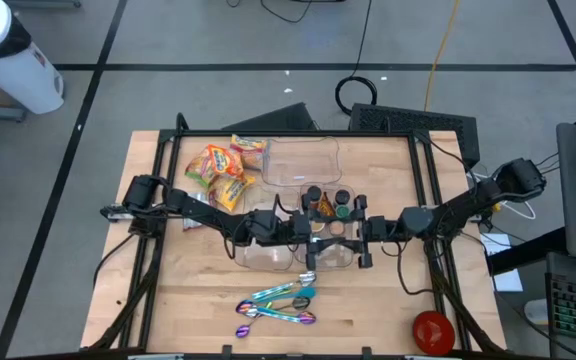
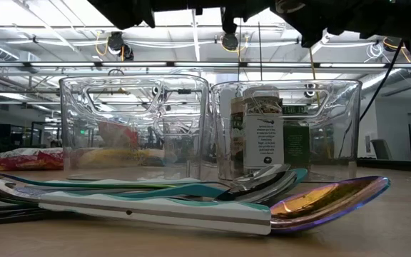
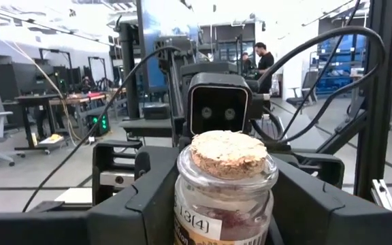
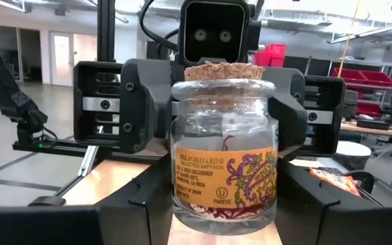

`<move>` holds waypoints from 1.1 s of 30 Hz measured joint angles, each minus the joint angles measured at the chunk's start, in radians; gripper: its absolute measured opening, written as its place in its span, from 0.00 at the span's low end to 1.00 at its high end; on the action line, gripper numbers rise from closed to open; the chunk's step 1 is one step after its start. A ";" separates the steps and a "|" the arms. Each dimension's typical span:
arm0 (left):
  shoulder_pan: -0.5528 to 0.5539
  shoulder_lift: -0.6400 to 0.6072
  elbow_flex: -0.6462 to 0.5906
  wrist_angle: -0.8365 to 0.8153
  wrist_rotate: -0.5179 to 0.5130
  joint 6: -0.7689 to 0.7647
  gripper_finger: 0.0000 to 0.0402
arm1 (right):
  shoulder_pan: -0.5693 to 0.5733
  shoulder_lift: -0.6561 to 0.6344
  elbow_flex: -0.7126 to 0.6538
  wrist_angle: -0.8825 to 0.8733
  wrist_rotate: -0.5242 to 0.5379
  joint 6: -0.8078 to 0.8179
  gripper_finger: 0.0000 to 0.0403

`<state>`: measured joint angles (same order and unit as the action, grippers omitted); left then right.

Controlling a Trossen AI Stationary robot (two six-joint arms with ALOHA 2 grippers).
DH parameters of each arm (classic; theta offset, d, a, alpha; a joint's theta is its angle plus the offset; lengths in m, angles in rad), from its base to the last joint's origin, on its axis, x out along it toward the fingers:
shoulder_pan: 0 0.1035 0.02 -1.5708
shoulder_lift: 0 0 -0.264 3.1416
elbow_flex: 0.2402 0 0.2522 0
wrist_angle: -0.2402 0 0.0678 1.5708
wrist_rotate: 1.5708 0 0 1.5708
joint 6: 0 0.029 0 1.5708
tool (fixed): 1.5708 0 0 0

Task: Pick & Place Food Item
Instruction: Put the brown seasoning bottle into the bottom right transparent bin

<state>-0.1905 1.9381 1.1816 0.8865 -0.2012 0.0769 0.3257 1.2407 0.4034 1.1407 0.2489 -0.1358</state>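
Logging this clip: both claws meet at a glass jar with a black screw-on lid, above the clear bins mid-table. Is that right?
Not quite. The jar has a cork stopper, not a black screw-on lid; the right wrist view shows it. The left claw and right claw do meet at it above the clear bins.

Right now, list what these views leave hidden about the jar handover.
- High view: the cork-topped jar's body is mostly hidden between both grippers.
- Low view: both grippers are cut off by the top edge.
- Left wrist view: the jar's label is cut off by the bottom edge; its base is unseen.
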 joint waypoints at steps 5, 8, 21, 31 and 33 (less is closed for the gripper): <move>-0.002 0.000 -0.001 0.008 -0.005 -0.036 0.60 | 0.004 -0.001 0.000 0.024 0.039 -0.011 0.44; -0.002 0.000 -0.002 0.007 -0.007 -0.067 0.65 | 0.004 -0.001 0.000 0.025 0.036 -0.011 0.44; -0.002 -0.001 -0.002 0.007 0.070 -0.076 0.68 | 0.018 -0.002 0.000 0.051 0.036 -0.011 0.44; -0.011 0.000 -0.002 0.000 0.071 -0.024 0.73 | 0.023 -0.002 0.000 0.058 0.034 -0.007 0.44; -0.018 0.000 -0.002 0.000 0.070 0.015 0.73 | 0.031 -0.002 0.000 0.059 0.033 -0.011 0.44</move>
<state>-0.2082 1.9380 1.1792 0.8866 -0.1309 0.0922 0.3572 1.2392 0.4034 1.1997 0.2817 -0.1467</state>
